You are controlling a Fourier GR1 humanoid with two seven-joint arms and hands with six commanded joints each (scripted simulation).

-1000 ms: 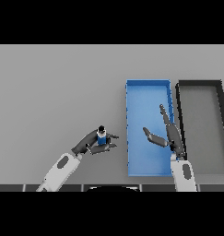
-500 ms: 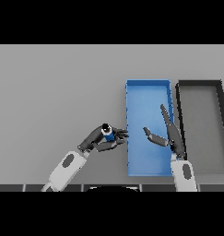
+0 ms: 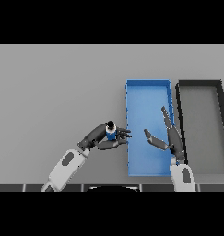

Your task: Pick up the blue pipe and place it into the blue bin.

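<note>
The blue pipe (image 3: 110,132), short with a dark end, sits in my left hand (image 3: 102,137), whose fingers and thumb are curled round it. The hand hangs just left of the blue bin (image 3: 148,90), its fingertips reaching the bin's left wall. My right hand (image 3: 171,138) hovers over the bin's right half with fingers straight and thumb spread, holding nothing.
A black bin (image 3: 201,85) stands directly right of the blue bin, their long sides almost touching. Grey table (image 3: 53,87) stretches to the left and behind.
My left hand has carried the pipe rightward to the blue bin's left wall. The right hand has barely moved.
</note>
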